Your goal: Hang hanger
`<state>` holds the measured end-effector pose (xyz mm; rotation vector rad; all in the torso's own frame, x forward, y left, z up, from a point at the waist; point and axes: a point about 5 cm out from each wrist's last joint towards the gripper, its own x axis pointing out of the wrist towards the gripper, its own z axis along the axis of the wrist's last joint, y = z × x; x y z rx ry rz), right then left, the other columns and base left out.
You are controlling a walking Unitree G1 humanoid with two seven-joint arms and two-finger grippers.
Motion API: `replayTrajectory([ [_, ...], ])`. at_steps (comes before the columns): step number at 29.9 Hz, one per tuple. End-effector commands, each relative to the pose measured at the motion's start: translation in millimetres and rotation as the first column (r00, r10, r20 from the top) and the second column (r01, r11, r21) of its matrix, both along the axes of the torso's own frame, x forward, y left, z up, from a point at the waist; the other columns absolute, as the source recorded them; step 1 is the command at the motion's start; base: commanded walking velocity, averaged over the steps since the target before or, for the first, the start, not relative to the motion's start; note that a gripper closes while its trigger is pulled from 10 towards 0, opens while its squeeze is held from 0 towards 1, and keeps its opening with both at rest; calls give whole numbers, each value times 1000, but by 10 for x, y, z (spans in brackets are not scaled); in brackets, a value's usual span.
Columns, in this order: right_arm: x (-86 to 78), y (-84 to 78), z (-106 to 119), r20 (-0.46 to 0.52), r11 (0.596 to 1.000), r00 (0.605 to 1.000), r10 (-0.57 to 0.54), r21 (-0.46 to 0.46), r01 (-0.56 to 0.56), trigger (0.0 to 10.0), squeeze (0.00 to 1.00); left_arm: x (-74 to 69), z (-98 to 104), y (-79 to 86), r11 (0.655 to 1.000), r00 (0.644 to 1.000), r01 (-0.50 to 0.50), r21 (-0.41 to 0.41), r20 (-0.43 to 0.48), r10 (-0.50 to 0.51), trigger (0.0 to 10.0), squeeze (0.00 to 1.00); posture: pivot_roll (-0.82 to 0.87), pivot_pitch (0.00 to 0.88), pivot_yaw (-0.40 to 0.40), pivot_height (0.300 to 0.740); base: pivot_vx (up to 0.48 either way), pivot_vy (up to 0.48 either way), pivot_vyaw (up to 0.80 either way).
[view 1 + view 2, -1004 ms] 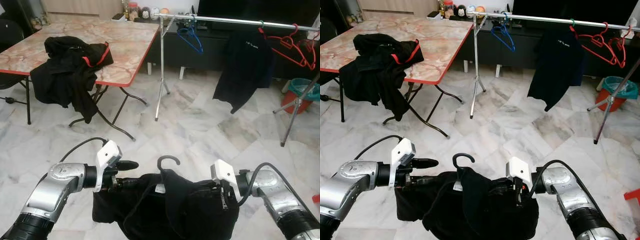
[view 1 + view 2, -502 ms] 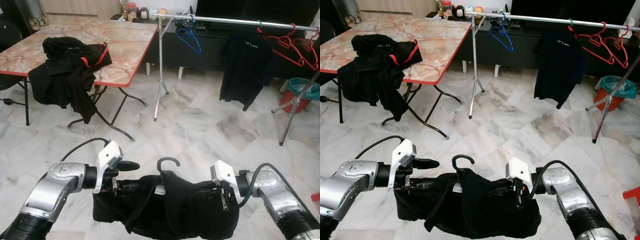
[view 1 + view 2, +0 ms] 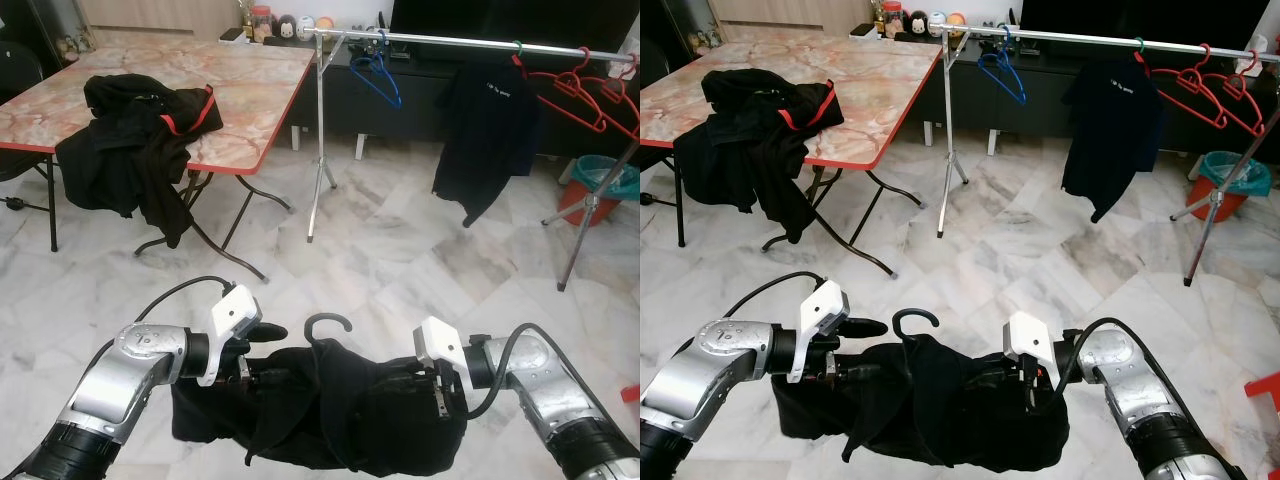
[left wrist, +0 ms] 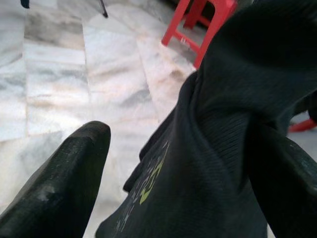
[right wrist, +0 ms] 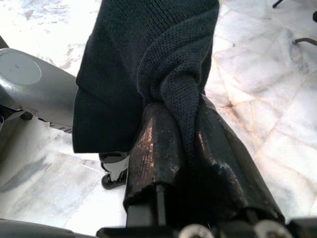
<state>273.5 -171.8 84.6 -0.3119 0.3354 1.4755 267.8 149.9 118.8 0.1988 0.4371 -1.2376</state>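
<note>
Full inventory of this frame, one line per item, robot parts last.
Black garment on hanger: 1, black, held by right gripper, hook up.
Clothes rail: 1, silver, far side of room.
Blue hanger: 1, on rail.
Black shirt: 1, hanging on rail.
Red hangers: several, rail's right end.
Folding table: 1, marble-look top, red edge, far left.
Clothes pile: 1, black with red trim, on table.
Bucket: 1, red, teal lining, far right.
Left gripper: at garment's left end.
Right gripper: fingers pinching garment.

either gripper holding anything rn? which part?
Only the right one holds the black shirt on its hanger: right gripper pinches a fold at its right end, left gripper is open at the left end.
</note>
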Motion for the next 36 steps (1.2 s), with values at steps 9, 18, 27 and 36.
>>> replayTrajectory([
  [9,-8,92,109,27,998,998,53,30,-54,10000,0,57,6,33,999,999,-29,45,47,27,10000,0,-81,0,-30,740,0,0,0],
  [18,-16,143,112,20,997,997,75,30,-76,10000,0,78,-35,56,997,998,-55,47,33,54,10000,0,-77,0,-34,740,0,0,0],
  [27,-24,187,104,10,996,996,84,40,-84,10000,0,60,-23,15,999,999,-24,34,28,23,9804,0,-75,0,-36,740,0,0,0],
  [36,-30,197,104,5,996,997,83,43,-84,10000,0,37,-17,-17,1000,1000,1,15,16,-1,0,0,-76,0,-36,740,0,0,0],
])
